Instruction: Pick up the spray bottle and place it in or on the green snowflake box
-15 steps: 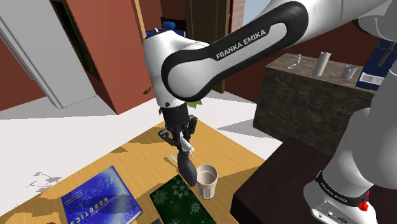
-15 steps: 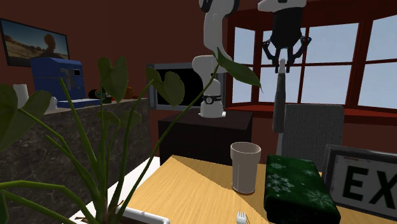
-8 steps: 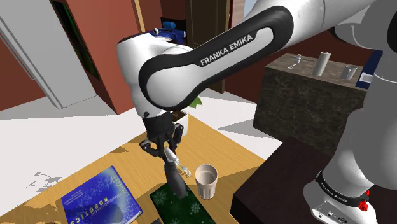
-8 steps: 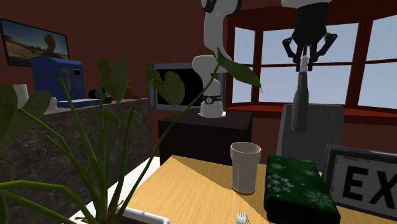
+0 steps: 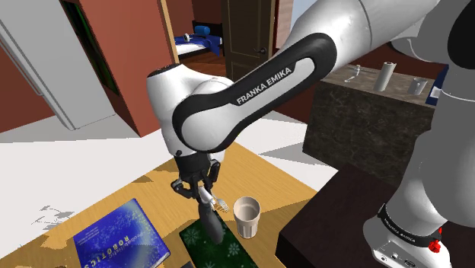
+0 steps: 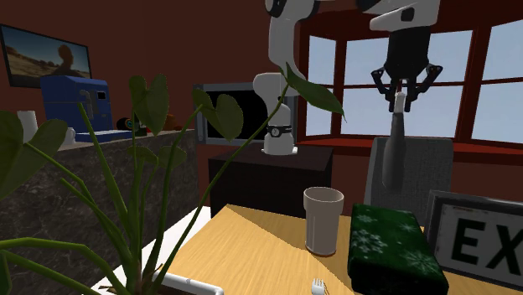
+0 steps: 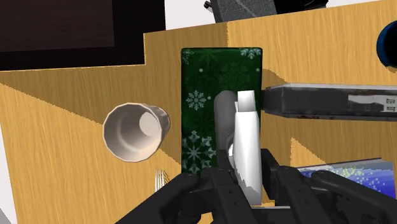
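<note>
The spray bottle, grey-bodied with a white head, hangs upright from my gripper, which is shut on its head. It hovers a short way above the dark green snowflake box, which lies flat on the wooden table. The second exterior view has the gripper high up, the bottle below it and the box underneath with a gap between. Along the hand, the bottle sits clasped in the gripper over the box.
A beige cup stands right beside the box, with a fork lying close by. A blue book lies on the box's other side. A dark sign borders the box. Plant leaves crowd the second exterior view's foreground.
The gripper carried the bottle toward the shoulder view's left and lower, from beside the cup to over the green box. The last half second brought only a small further shift.
</note>
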### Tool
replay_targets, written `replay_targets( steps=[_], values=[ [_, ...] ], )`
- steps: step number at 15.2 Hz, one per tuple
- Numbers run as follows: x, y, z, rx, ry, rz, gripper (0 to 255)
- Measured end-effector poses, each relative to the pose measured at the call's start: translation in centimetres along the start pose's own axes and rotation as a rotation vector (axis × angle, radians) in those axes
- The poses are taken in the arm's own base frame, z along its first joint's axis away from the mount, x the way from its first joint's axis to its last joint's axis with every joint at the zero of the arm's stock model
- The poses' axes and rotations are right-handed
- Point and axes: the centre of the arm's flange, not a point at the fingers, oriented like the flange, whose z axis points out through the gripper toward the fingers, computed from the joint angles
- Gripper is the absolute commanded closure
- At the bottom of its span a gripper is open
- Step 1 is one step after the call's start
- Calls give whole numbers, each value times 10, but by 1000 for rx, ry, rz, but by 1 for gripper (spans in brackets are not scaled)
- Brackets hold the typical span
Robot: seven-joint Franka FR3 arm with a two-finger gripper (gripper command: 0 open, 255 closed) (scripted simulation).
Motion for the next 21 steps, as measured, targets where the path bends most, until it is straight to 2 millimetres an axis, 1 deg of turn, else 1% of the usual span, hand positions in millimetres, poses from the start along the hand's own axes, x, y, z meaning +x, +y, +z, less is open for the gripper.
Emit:
replay_targets(
  steps=[16, 19, 21],
  values=[
    [12, 2, 83, 0, 0, 0, 255],
    [14, 0, 100, 0, 0, 0, 255],
    [15, 1, 106, 0, 0, 0, 255]
  ],
)
